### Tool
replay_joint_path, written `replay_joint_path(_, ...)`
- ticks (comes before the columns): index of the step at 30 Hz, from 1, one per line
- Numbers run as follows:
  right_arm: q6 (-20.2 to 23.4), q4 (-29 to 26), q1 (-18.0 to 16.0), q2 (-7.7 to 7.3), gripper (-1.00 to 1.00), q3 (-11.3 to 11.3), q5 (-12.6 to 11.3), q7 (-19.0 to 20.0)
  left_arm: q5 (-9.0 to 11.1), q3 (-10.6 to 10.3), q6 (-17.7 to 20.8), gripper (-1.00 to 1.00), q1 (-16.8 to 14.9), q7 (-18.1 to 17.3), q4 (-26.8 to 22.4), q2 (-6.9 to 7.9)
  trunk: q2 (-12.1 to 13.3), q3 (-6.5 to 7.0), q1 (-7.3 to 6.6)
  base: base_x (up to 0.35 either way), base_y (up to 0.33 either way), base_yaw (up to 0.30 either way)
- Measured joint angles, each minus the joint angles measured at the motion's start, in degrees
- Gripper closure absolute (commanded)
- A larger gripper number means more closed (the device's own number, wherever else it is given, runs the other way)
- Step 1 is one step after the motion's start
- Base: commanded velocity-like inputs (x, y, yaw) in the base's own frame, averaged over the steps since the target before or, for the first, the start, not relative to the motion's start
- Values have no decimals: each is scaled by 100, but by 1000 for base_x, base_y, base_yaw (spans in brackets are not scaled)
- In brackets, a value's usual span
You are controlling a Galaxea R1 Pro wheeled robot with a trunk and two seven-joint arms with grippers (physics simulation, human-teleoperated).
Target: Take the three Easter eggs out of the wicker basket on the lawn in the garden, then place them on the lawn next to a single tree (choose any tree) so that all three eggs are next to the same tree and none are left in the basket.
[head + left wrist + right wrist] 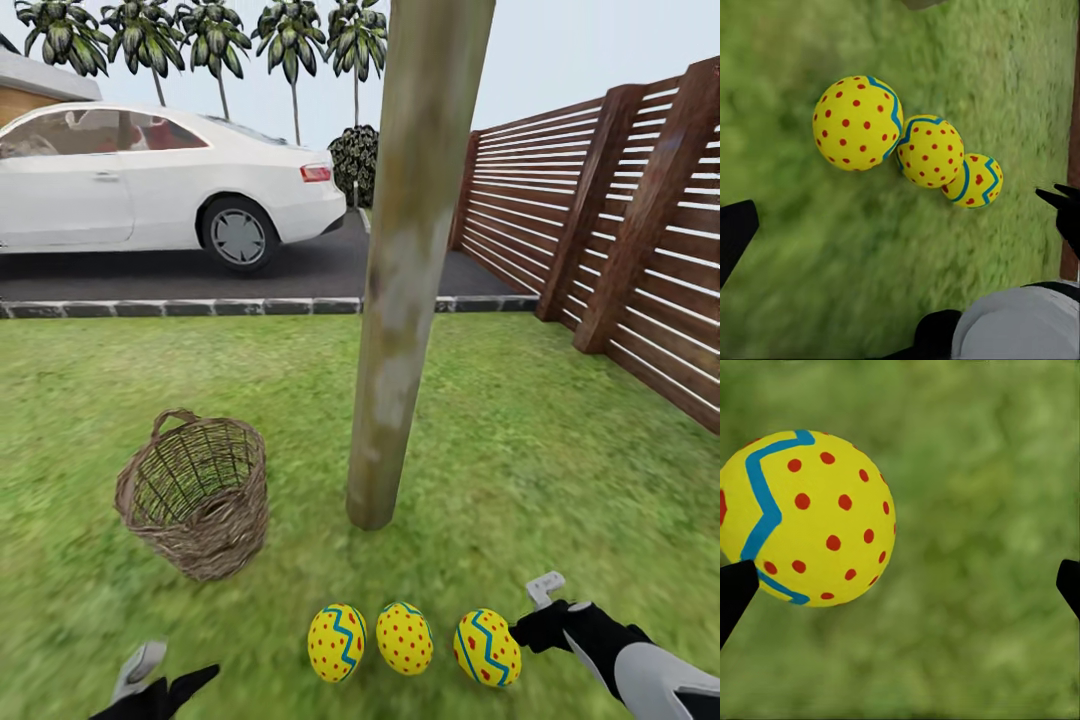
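Observation:
Three yellow Easter eggs (337,642) (405,637) (487,647) with red dots and blue zigzags lie in a row on the lawn (520,470), just in front of the pale trunk of the tree (400,330). The wicker basket (195,495) stands to the trunk's left and looks empty. My right gripper (530,615) is open just right of the right-hand egg; in the right wrist view that egg (806,517) rests on grass beside one fingertip (735,592). My left gripper (165,675) is open, low and left of the eggs. The left wrist view looks over all three eggs (932,150).
A brown slatted fence (620,230) runs along the right side. Beyond a grey stone kerb (180,307) a white car (150,180) is parked on dark asphalt. Palms (215,45) stand far behind. Grass stretches between the tree and the fence.

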Motion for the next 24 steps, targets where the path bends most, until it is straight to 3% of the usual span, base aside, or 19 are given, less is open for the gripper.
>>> replay_joint_path(2, -96, 2, 32, 5, -100, -1, 4, -4, -225, -4, -121, -100, 0, 6, 117, -16, 3, 44, -5, 0, 0, 0)
replay_joint_path(5, -247, 6, 65, 8, -100, -1, 7, -23, -356, -11, -218, -100, 0, 12, 188, -23, 7, 111, -13, 0, 0, 0)
replay_joint_path(13, -773, -6, 351, 12, -100, 8, 52, -22, -378, -11, -245, -100, 4, 52, 467, -27, 250, 263, -149, 0, 0, 0)
replay_joint_path(24, -945, -9, 491, -15, -100, 8, 17, -30, -369, 0, -241, -100, 2, 304, 662, -28, 691, 461, -391, 0, 0, 0)
